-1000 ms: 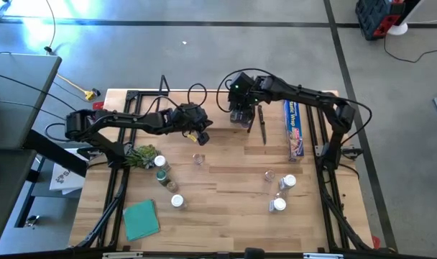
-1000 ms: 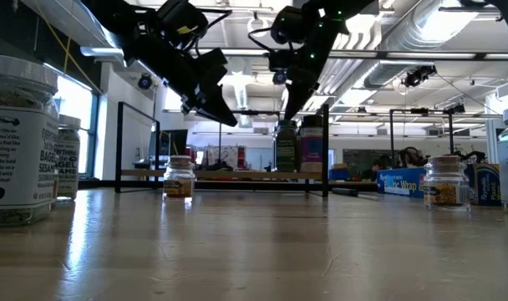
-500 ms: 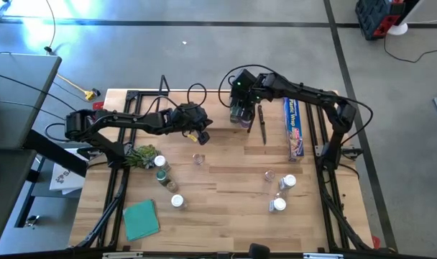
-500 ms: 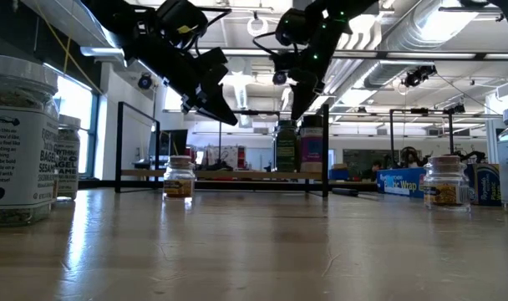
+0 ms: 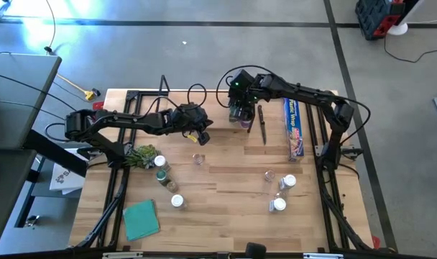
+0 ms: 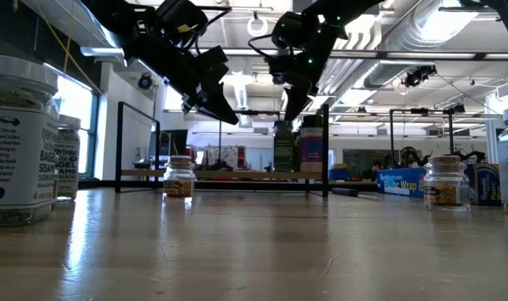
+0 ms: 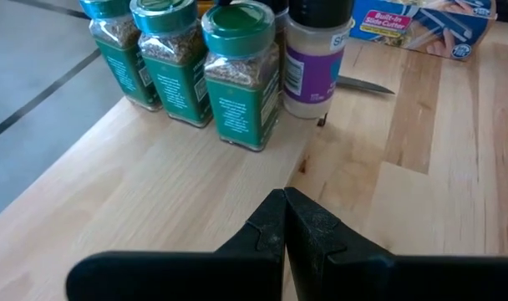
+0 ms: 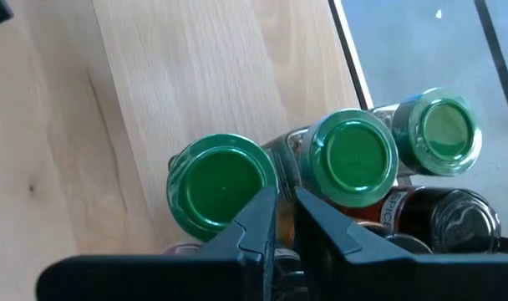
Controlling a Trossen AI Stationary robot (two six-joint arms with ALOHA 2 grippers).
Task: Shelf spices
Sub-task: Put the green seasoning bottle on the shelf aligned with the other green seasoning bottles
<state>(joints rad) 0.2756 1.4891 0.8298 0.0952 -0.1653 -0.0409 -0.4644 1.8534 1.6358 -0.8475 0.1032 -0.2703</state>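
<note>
Right gripper [image 8: 285, 219]: above the cluster of shelved jars at the far end of the shelf; jaws narrow, almost touching, holding nothing.
Directly below right jaws: three green-lidded jars [image 8: 352, 158] standing close together, with a dark-lidded jar [image 8: 442, 216] beside them. All upright on the shelf [image 8: 195, 75].
Left gripper [image 7: 284, 224]: hangs over bare counter just in front of the shelf, short of the same cluster; jaws pressed together, empty.
Ahead of left jaws: the row of green jars and a white jar with a purple label [image 7: 314, 63], all upright on the shelf board. A knife blade [image 7: 364, 84] and the blue wrap box [image 7: 421, 20] lie beyond.
Loose spices, left jaws outward: one small clear jar [image 5: 198, 158] on the counter [image 5: 226, 201] nearest the left jaws; three more [image 5: 161, 175] farther out beside the green leafy bunch [image 5: 140, 154].
Loose spices, right side: a group of jars [image 5: 279, 193] well apart from the right jaws, toward the counter's near edge.
Other items: a green cloth [image 5: 141, 218] at the near left corner.
Step in hand: judged as the interval between placements; one jar group is shelved and neither gripper carries anything.
Next move: probably calls for one gripper to travel to a loose jar, spread its jaws wider than the lid, descend over the upright body and close. The clear jar near the left jaws looks the shortest reach.
</note>
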